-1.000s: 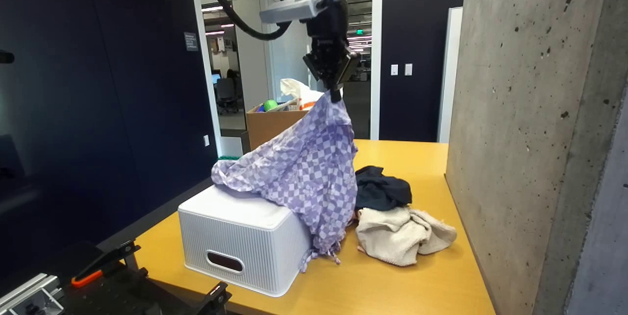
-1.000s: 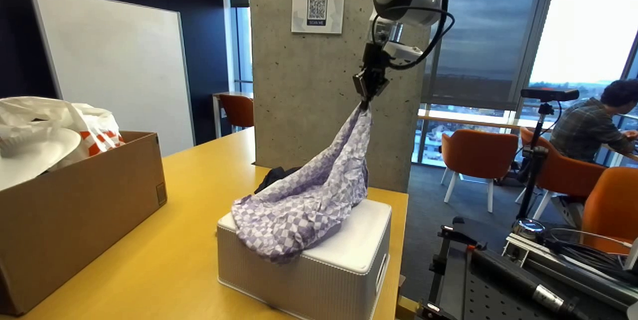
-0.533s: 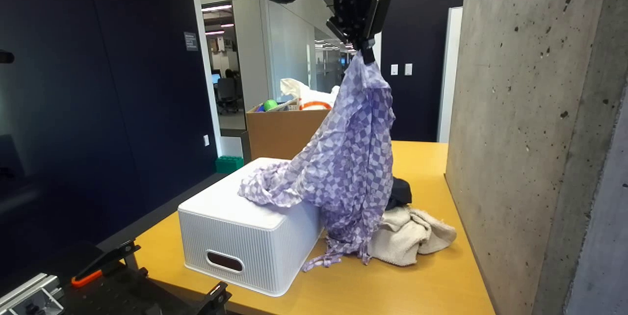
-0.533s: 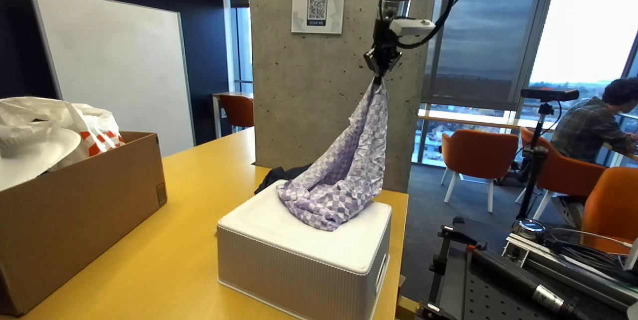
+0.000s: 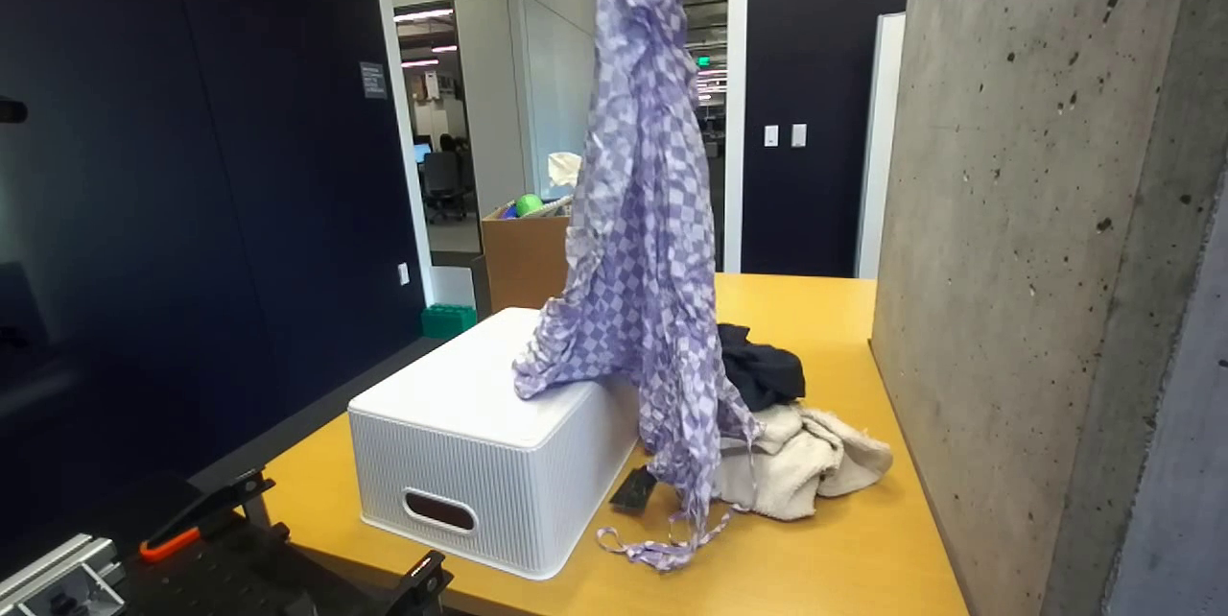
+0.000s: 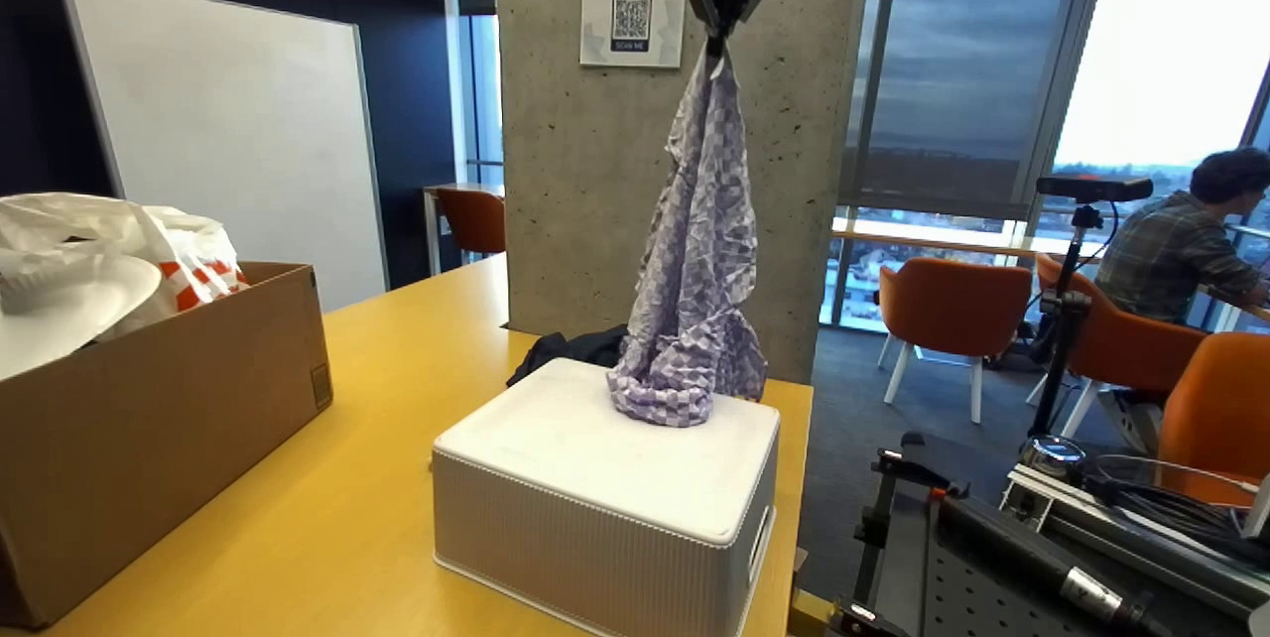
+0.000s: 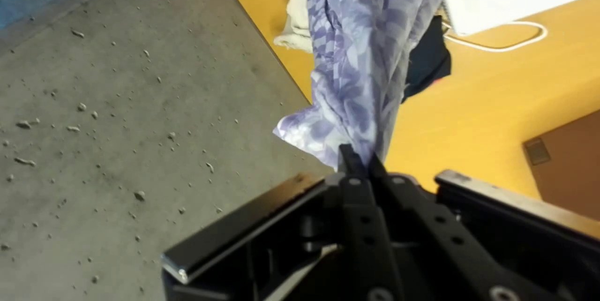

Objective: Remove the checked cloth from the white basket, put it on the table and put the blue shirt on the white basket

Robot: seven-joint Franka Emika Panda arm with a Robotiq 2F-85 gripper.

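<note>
In an exterior view, the broad yellow table [image 5: 815, 568] spreads under everything. At its near left sits a white, ribbed, box-shaped basket [image 5: 480, 448], flat face uppermost. Over the basket's right edge hangs the purple-and-white checked cloth [image 5: 638, 213], stretched tall; in both exterior views a low fold rests on the basket's top, so it is not yet fully off. It looks thin, light and soft: it should follow a lift unharmed, but sway and trail. Right of the basket lies a crumpled beige cloth [image 5: 806, 462] of coarser weave, and adjoining it on the far side a dark navy fabric bundle [image 5: 763, 371], probably the blue shirt. That should be limp and easily bunched; a raised fold on top seems the best place to pinch, clear of the beige cloth. The black two-fingered gripper [image 7: 360, 162] pinches the checked cloth's upper end, apparently near an edge, a sound hold for something so pliant. The checked cloth's thin ties [image 5: 662, 554] appear to touch the table and could snag.
</note>
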